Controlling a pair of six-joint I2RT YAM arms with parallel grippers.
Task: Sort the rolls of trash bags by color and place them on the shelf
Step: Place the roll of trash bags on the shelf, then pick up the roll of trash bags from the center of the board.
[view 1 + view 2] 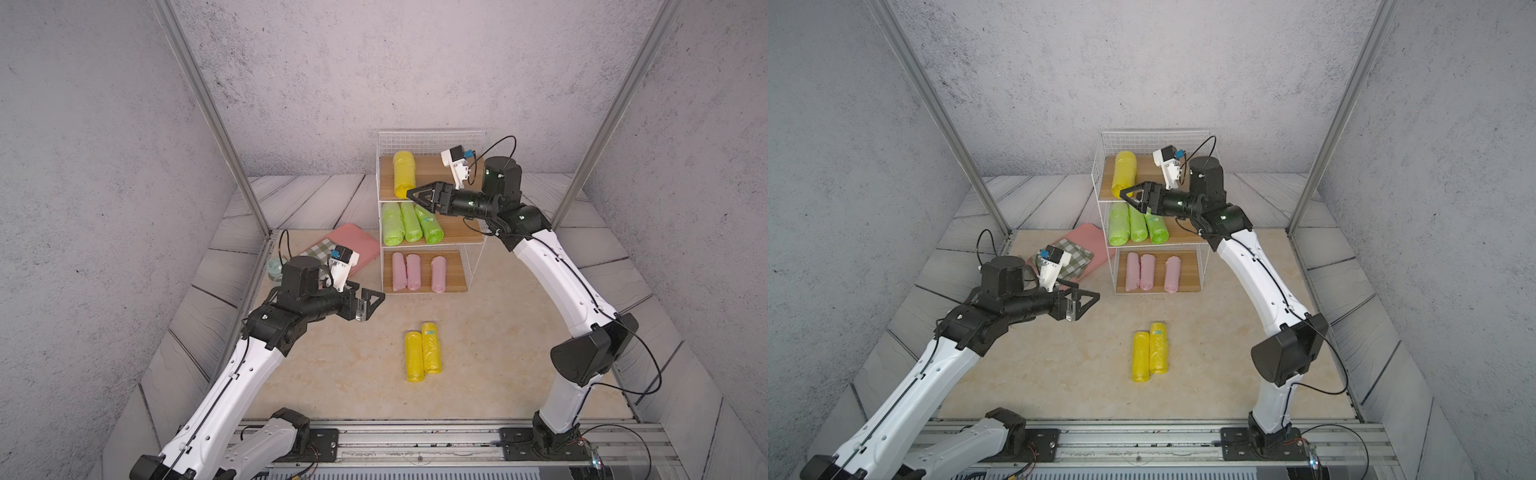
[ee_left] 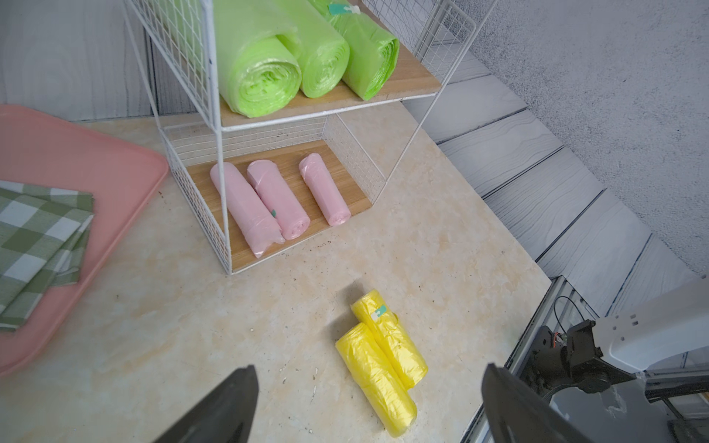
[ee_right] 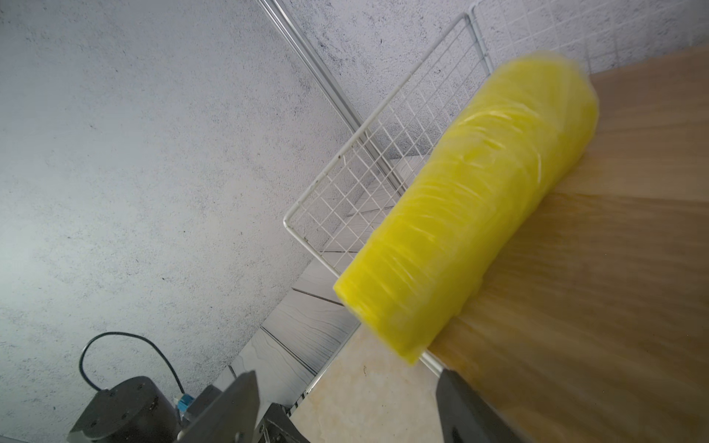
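Well, my right gripper (image 1: 417, 195) is released: its jaws stand apart and nothing is between them. It hangs at the front edge of the top level of the shelf (image 1: 432, 139), in the centre of both top views, just beside the near end of one yellow roll (image 1: 404, 174) that lies on this level. Three green rolls (image 1: 411, 222) lie on the middle level, three pink rolls (image 1: 412, 272) on the bottom one. Two more yellow rolls (image 1: 423, 351) lie touching, side by side, on the table (image 1: 332, 386), in the lower centre of the frame. My left gripper (image 1: 368, 305) — wide open, empty — hovers left of centre.
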